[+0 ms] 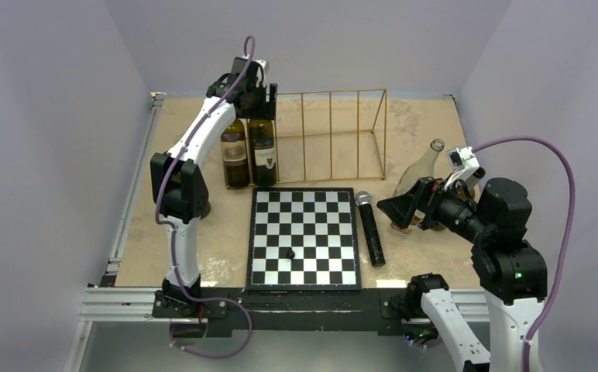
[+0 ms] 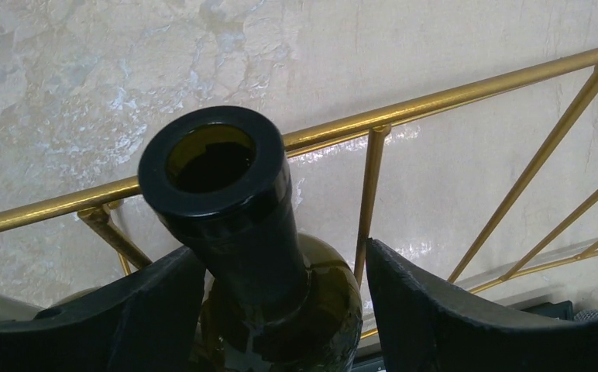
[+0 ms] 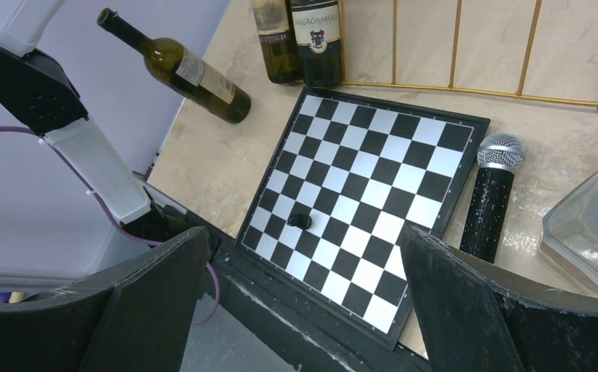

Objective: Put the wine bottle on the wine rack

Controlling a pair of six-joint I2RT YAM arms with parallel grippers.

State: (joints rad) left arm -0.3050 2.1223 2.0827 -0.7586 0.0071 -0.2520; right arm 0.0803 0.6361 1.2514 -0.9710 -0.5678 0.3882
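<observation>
Looking down from above, the left fingers (image 1: 259, 102) hang over the top of a wine bottle (image 1: 262, 155). It stands upright toward the far left corner of the desk (image 1: 203, 232), right at the left end of the wine rack (image 1: 342, 132); whether it sits inside the frame I cannot tell. A second bottle (image 1: 235, 155) stands just beside it, further left. A chessboard (image 1: 304, 225) lies by the near edge, carrying a small dark piece (image 1: 290, 253). A microphone (image 1: 371, 229) lies along its right side, and the right fingers (image 1: 404, 208) hover near a clear bottle (image 1: 424, 167). From the left wrist, the left fingers (image 2: 404, 310) stand parted either side of the wine bottle (image 2: 234, 232) neck, not clamping it. The wine rack (image 2: 451, 97) rail runs just behind. From the right wrist, the right fingers (image 3: 466, 310) are spread wide, holding nothing, facing the chessboard (image 3: 373, 163).
</observation>
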